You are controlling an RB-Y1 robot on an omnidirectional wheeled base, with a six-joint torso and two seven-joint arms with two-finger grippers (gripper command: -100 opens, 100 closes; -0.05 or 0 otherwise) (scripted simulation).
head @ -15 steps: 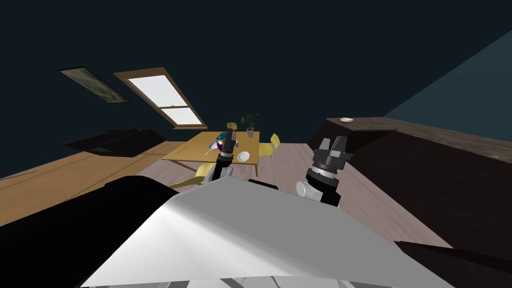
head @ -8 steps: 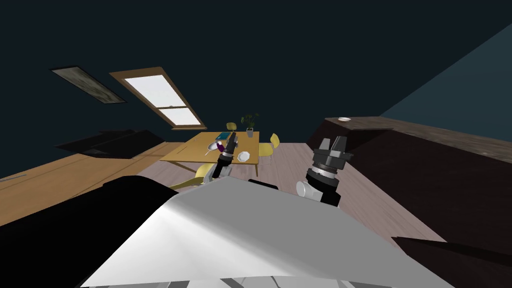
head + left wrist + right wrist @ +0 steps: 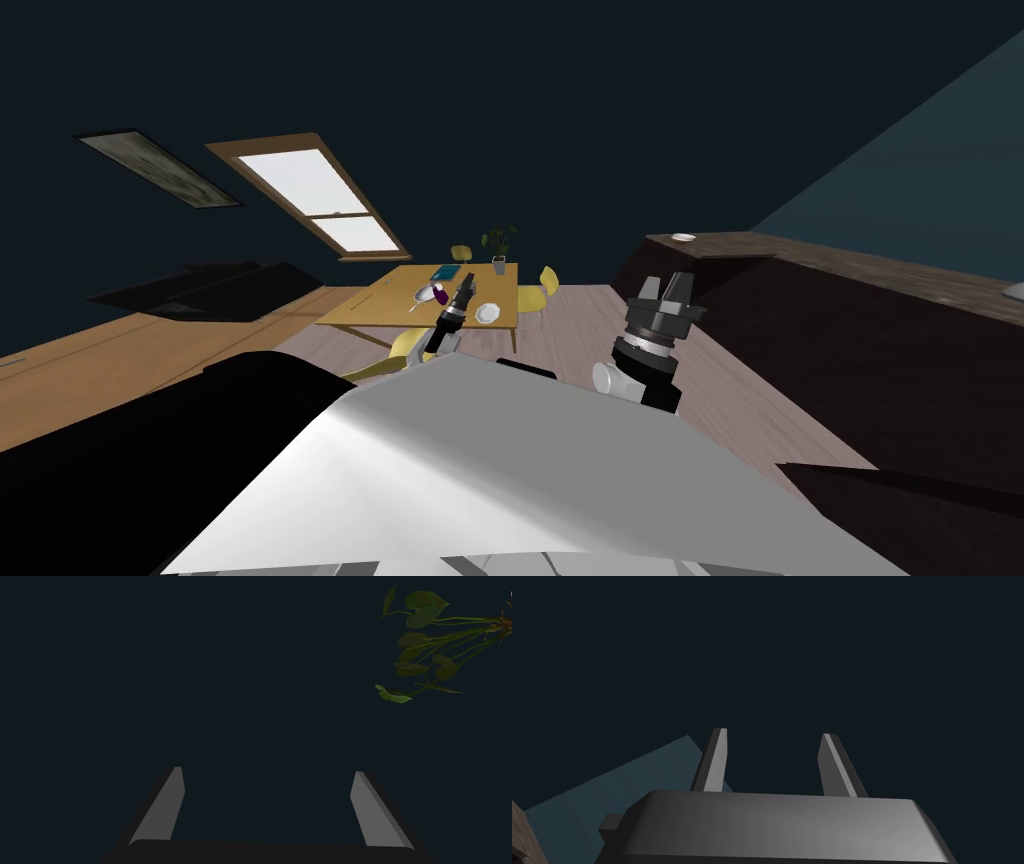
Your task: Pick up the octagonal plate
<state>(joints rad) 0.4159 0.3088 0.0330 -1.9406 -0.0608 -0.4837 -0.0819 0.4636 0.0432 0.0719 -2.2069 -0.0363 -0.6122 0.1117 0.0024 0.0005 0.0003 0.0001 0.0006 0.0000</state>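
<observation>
A white plate [image 3: 487, 313] lies near the front right corner of a wooden table [image 3: 380, 305] across the room; its outline is too small to read. My left gripper [image 3: 467, 284] is raised in front of that table, far short of it. In the left wrist view the left gripper [image 3: 267, 776] stands wide open and empty before a dark wall. My right gripper [image 3: 666, 284] is held up to the right, near a dark counter. In the right wrist view the right gripper [image 3: 772, 735] is open with nothing between its fingers.
On the table are a potted plant [image 3: 499, 245], a teal book [image 3: 446, 272] and a purple and white item [image 3: 431, 293]. Yellow chairs [image 3: 536, 291] stand around it. The long dark counter [image 3: 850, 300] on the right carries a small white dish [image 3: 684, 237]. Wood floor lies between.
The head view has swung slightly, sliding the window and wall picture leftward. My left gripper has dropped a little lower against the table. The right arm has not moved.
</observation>
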